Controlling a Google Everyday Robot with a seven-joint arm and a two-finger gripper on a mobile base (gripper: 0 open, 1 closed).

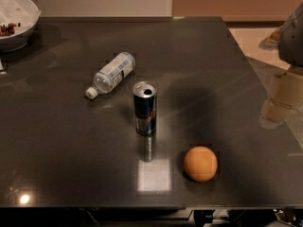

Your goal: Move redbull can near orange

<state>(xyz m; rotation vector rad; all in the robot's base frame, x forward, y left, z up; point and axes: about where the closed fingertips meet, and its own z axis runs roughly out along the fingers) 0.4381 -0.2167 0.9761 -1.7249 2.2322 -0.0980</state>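
Observation:
The redbull can (145, 109) stands upright near the middle of the dark table (71, 141), its silver top with the tab facing up. The orange (200, 163) rests on the table to the front right of the can, about a can's height away. My gripper (277, 105) hangs at the right edge of the view, past the table's right side, well to the right of both the can and the orange and holding nothing that I can see.
A clear plastic bottle (111, 74) with a white cap lies on its side behind and left of the can. A white bowl (16, 20) sits at the far left corner. The table's front edge runs along the bottom.

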